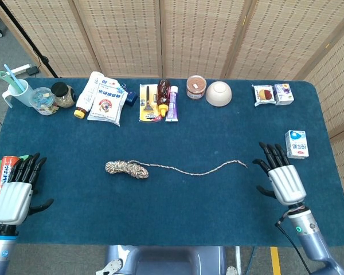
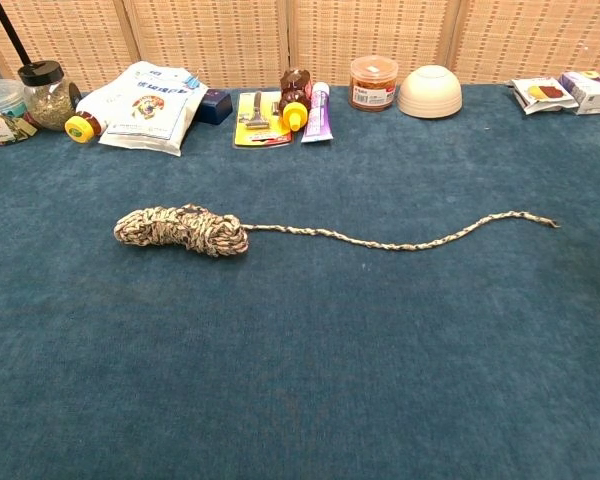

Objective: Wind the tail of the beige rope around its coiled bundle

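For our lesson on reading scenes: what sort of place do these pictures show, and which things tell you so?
Probably a staged robot test area, not a home. A table covered in blue felt stands before woven folding screens, with unrelated household goods lined along its far edge, such as a beige bowl, and one beige rope laid out alone mid-table.

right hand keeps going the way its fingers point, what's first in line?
Judging from the head view, bare blue tablecloth, then probably the far-edge snack packets. The right hand points up-table, slightly left, passing right of the beige rope's tail.
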Motion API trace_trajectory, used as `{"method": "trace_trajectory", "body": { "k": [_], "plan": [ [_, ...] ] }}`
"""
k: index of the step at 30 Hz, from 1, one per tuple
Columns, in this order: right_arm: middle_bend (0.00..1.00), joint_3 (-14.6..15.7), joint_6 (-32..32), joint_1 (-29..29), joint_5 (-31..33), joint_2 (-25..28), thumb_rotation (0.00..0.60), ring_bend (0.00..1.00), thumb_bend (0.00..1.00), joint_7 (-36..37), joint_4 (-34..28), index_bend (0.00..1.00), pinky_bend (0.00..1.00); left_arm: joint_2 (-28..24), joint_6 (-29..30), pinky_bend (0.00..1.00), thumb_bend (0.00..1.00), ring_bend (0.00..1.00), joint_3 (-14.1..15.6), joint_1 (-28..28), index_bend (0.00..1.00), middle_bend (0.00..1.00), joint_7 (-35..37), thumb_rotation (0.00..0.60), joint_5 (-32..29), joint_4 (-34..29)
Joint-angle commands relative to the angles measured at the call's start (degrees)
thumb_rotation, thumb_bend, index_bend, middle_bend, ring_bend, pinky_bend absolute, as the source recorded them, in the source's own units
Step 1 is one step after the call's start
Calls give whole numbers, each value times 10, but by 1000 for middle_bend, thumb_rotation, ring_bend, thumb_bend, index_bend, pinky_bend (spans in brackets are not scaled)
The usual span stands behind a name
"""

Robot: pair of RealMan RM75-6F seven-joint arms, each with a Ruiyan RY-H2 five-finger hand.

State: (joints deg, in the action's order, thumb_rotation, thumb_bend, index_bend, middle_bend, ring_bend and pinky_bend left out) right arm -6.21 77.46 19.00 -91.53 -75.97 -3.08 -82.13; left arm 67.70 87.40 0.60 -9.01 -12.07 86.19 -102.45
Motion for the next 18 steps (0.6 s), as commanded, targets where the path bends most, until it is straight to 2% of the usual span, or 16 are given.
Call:
{"method": "trace_trajectory", "body": {
  "k": [1, 8, 18],
  "plan": [
    [0, -24, -74, 51, 36, -23, 600, 0, 109, 1, 15, 372, 0, 5, -14, 0, 80, 0, -7, -5, 0, 0, -4, 600, -12, 5],
    [0, -42, -169, 108, 91, -66, 600, 0, 200, -25, 72, 411, 0, 10, -33, 0, 80, 0, -11, -9, 0, 0, -9, 600, -20, 8],
    [0, -56, -227, 151, 139, -109, 600, 0, 279, -43, 137, 430, 0, 13, -47, 0, 80, 0, -20, -13, 0, 0, -12, 600, -32, 10]
  ]
}}
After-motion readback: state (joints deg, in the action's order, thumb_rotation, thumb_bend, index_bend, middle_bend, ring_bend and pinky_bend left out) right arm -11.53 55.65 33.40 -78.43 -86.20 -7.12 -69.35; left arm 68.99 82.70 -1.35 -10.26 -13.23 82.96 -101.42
